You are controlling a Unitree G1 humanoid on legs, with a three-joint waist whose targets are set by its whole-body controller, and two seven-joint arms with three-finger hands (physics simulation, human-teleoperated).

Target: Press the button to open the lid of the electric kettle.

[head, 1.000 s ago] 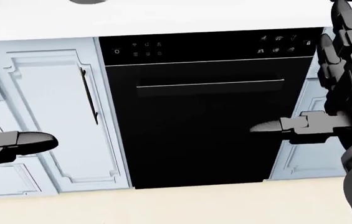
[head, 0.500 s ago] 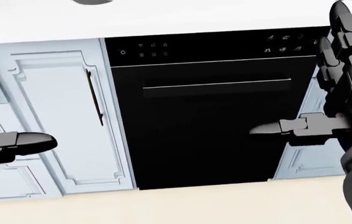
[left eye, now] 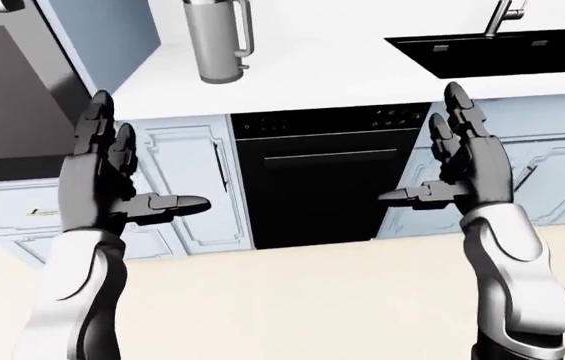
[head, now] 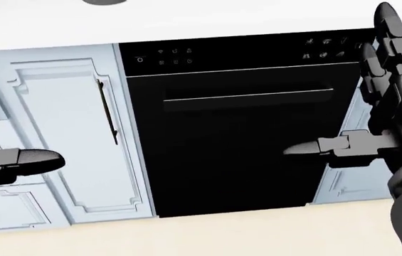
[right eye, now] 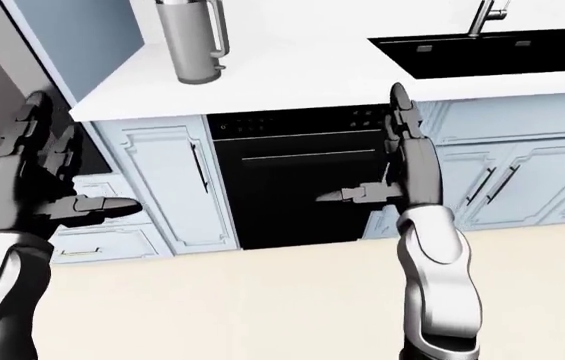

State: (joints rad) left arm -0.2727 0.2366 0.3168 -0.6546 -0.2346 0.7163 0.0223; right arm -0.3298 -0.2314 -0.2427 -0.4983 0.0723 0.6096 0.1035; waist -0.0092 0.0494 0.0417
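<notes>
Nearest, left hand [left eye: 112, 184] and right hand [left eye: 467, 169] raised with fingers [left eye: 97, 127] spread, gripping nothing, likely poised for approach. Beyond, dishwasher [left eye: 317, 176] under the counter [left eye: 312, 75]. Farthest, kettle [left eye: 217, 37] upright on the counter, above-left of the dishwasher, untouched.

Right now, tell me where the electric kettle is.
In the left-eye view the electric kettle stands at top left on the white counter, above the black dishwasher and left of the sink.
</notes>
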